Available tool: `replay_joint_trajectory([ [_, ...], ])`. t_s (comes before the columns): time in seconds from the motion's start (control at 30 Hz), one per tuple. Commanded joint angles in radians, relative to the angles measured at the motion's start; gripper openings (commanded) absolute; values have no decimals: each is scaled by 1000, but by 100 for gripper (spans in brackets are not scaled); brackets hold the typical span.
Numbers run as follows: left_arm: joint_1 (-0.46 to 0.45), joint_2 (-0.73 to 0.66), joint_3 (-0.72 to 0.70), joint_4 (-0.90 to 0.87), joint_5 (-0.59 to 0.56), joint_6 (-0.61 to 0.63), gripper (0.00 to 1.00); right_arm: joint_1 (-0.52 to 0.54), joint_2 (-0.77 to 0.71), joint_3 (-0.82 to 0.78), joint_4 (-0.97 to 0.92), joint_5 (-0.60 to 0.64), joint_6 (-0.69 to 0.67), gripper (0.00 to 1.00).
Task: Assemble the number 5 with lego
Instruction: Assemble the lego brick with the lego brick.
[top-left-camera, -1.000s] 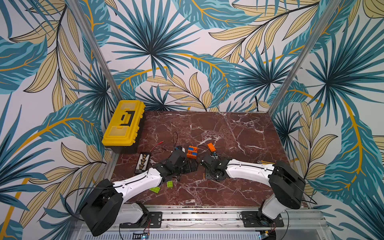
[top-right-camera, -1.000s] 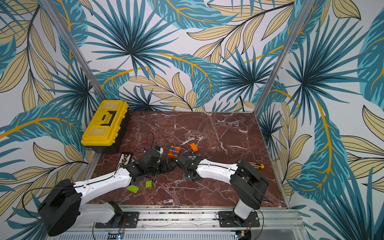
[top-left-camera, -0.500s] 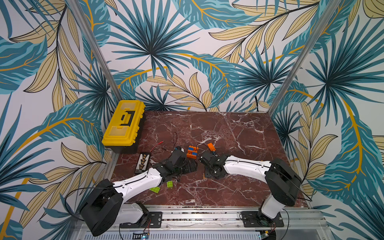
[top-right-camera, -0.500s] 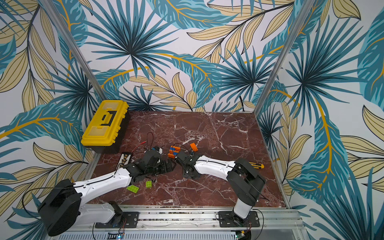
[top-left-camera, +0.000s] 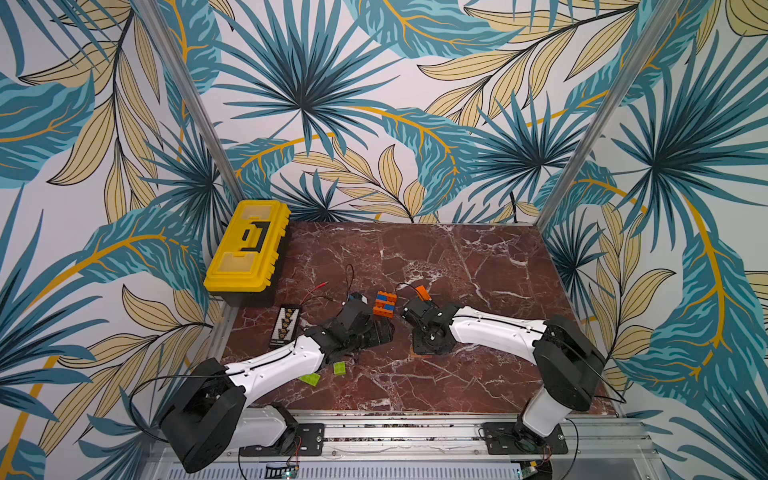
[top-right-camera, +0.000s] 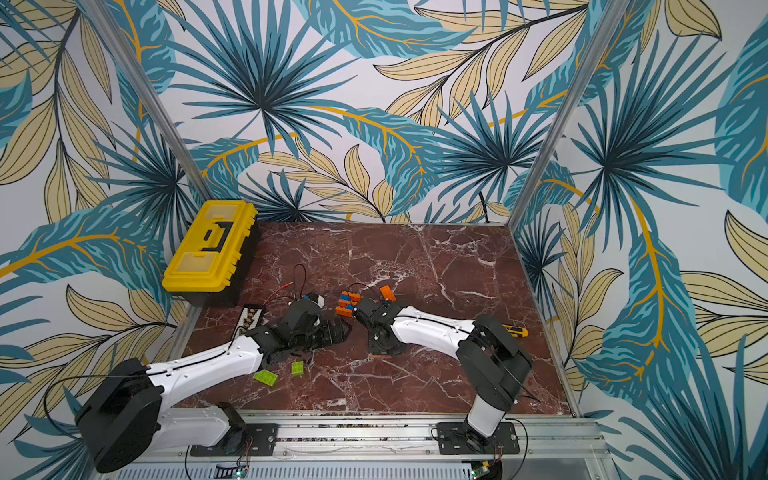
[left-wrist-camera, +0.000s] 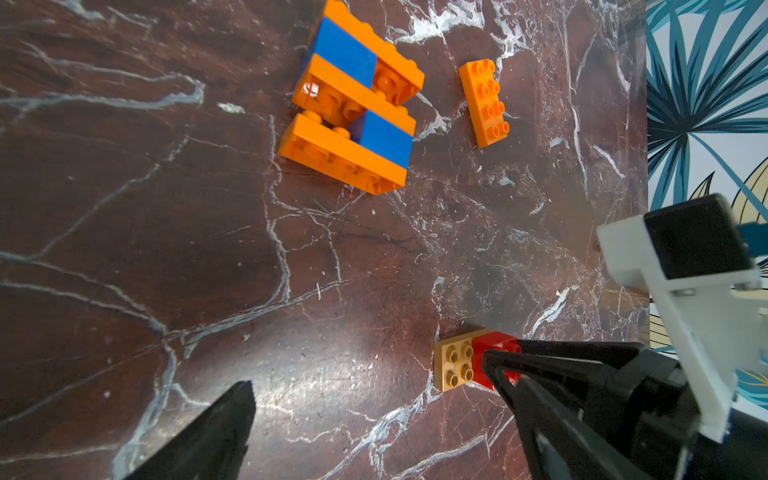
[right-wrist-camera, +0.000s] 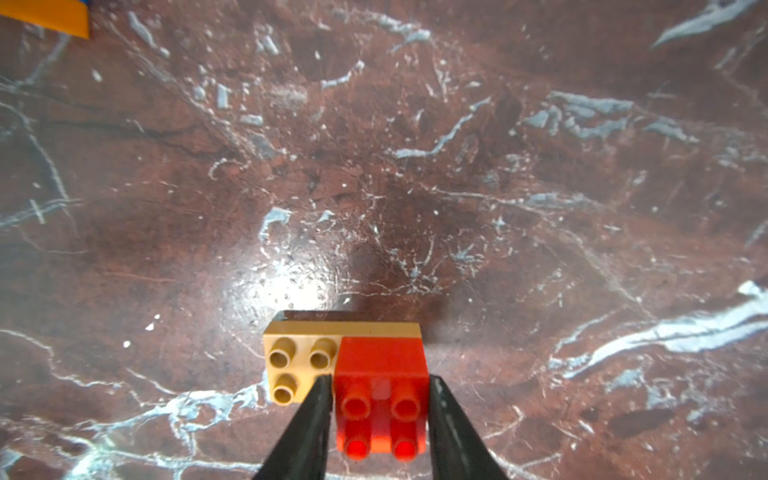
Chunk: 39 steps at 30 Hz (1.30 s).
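The lego assembly (left-wrist-camera: 353, 104) of orange and blue bricks lies on the marble, seen in both top views (top-left-camera: 384, 304) (top-right-camera: 347, 303). A loose orange brick (left-wrist-camera: 484, 104) (top-left-camera: 422, 292) lies just beside it. My right gripper (right-wrist-camera: 380, 384) points down at a red brick (right-wrist-camera: 380, 365) stacked on a tan brick (right-wrist-camera: 291, 357). Its fingers lie against the red brick's two sides. From above, that stack is hidden under the right wrist. My left gripper (left-wrist-camera: 382, 399) (top-left-camera: 384, 332) hovers open and empty beside it. Two lime green bricks (top-left-camera: 311, 379) (top-left-camera: 340, 368) lie near the left arm.
A yellow toolbox (top-left-camera: 247, 245) stands at the back left of the table. A black battery holder (top-left-camera: 284, 328) with red and black wires (top-left-camera: 328, 291) lies by the left arm. A yellow utility knife (top-right-camera: 513, 330) rests behind the right arm.
The right arm's elbow has swung a little to the left. The left arm and the loose bricks have stayed in place.
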Motion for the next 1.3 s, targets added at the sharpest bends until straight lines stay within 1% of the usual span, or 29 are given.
replay_joint_trajectory([
  [0.0,5,-23,28,-9,-7,2,100,-3,-13,10,-44,9,-14,45],
  [0.07,6,-20,29,-7,-6,2,100,-6,-2,7,-42,1,-11,44],
  [0.1,5,-20,29,-6,-6,2,100,-7,4,7,-45,-1,-9,41],
  [0.13,5,-19,29,-5,-5,2,100,-7,9,7,-49,-5,-7,39],
  [0.23,5,-17,28,-2,-1,2,100,-9,19,3,-52,-9,1,42],
  [0.33,5,-16,29,-4,-1,1,100,-10,34,-2,-55,-15,3,39],
  [0.4,6,-16,27,-2,-3,2,100,-10,45,-12,-45,-24,2,38],
  [0.43,5,-15,26,-1,-3,0,100,-12,52,-17,-40,-31,1,36],
  [0.6,5,-16,23,-2,-2,-2,100,-10,72,-64,-11,-54,13,17],
  [0.63,5,-17,21,-1,-4,-3,100,-10,72,-79,3,-59,14,15],
  [0.73,5,-17,21,0,-6,-5,100,-11,82,-131,39,-69,15,13],
  [0.83,5,-11,21,5,-3,-5,100,-11,112,-182,83,-89,20,7],
  [0.97,5,-4,22,7,1,-6,100,-11,159,-237,139,-110,33,6],
  [1.07,6,1,22,11,4,-6,100,-11,180,-239,140,-106,30,5],
  [1.17,6,3,24,11,6,-4,100,-12,168,-225,124,-95,24,5],
  [1.27,5,2,25,8,5,-3,100,-17,134,-200,102,-72,5,3],
])
